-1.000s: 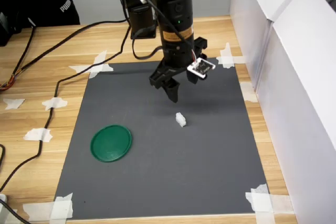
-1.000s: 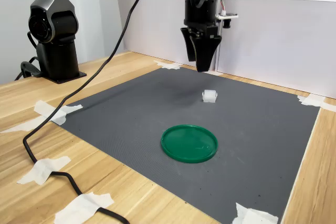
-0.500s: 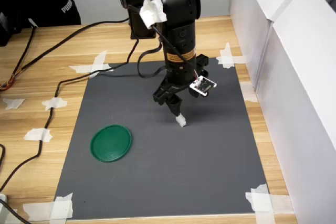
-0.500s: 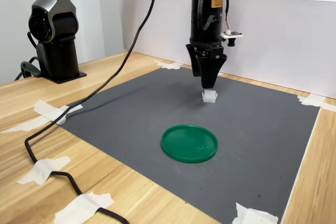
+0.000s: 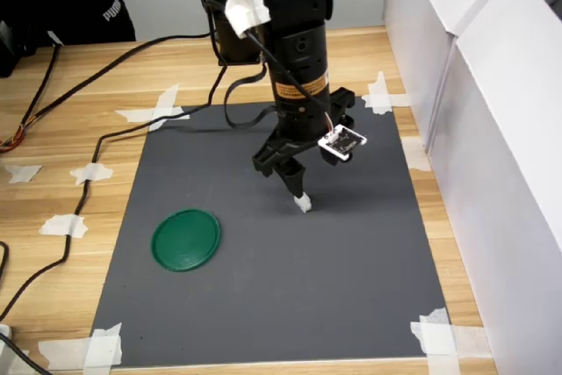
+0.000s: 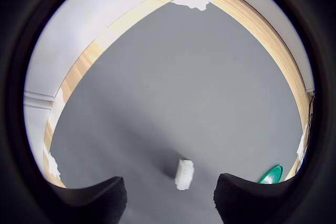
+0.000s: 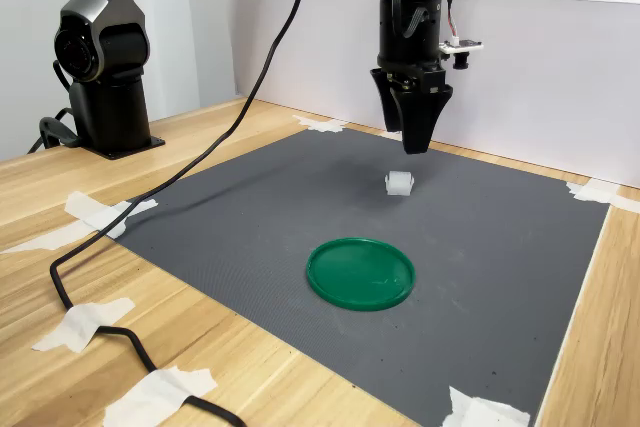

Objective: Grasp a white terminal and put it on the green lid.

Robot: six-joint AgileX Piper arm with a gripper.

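With my fingers [image 6: 170,199] spread open and empty above the white terminal [image 6: 184,174], which lay on the dark mat [image 5: 351,261] well apart from the green lid [image 7: 360,273], no grasp was yet made; pickup and placement both remained.

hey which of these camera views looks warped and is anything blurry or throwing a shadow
The wrist view is fisheye, ringed in black, bending the mat's edges; the claw's fingers are dark and soft at the frame's edge. Both exterior views are sharp, evenly lit. The white terminal casts a faint shadow in the wrist view.
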